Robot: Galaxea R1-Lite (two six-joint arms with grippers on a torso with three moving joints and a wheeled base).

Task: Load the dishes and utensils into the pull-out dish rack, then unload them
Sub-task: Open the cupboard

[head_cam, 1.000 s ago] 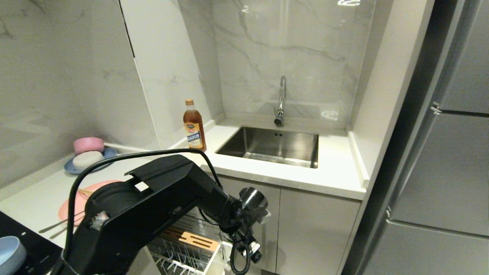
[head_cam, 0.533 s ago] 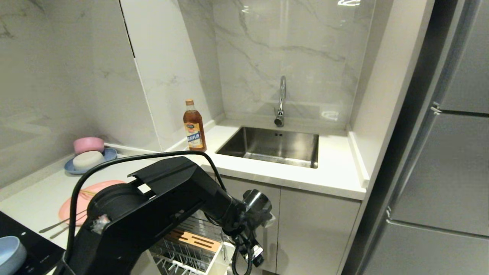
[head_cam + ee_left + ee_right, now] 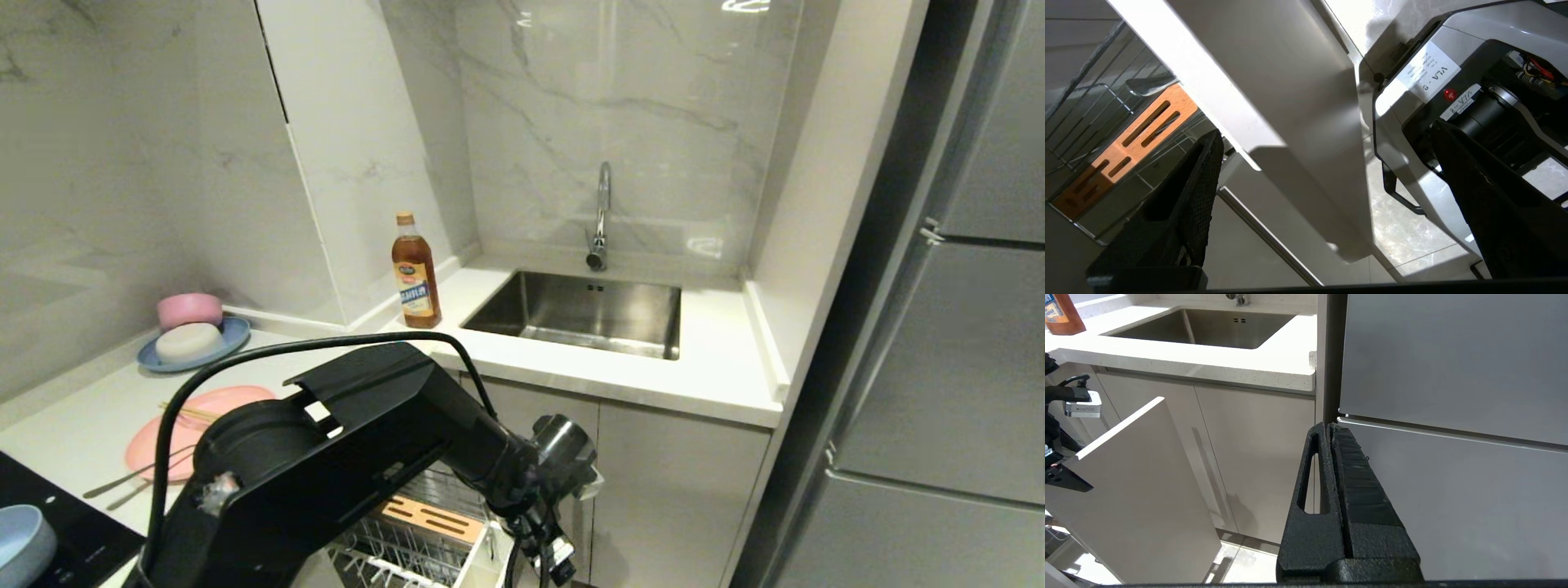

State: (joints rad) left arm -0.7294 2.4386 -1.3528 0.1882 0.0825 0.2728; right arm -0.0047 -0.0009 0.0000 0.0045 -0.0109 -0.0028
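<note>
Chrome wire dish rack (wooden slotted strip) stands pulled out.

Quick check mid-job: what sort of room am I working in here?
A home kitchen, most likely: stainless steel sink with chrome tap set in a white countertop, and a chrome wire pull-out dish rack below.

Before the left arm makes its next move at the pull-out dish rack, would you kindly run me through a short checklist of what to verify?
1. Pull-out dish rack drawn out: ok.
2. Left claw open and empty, straddling the front panel: ok.
3. Pink plate and chopsticks on the counter, not yet loaded: ok.
4. Blue bowl within reach on the cooktop: ok.
5. Right claw shut, parked by the fridge: ok.
6. Utensil cup empty: cannot tell.
</note>
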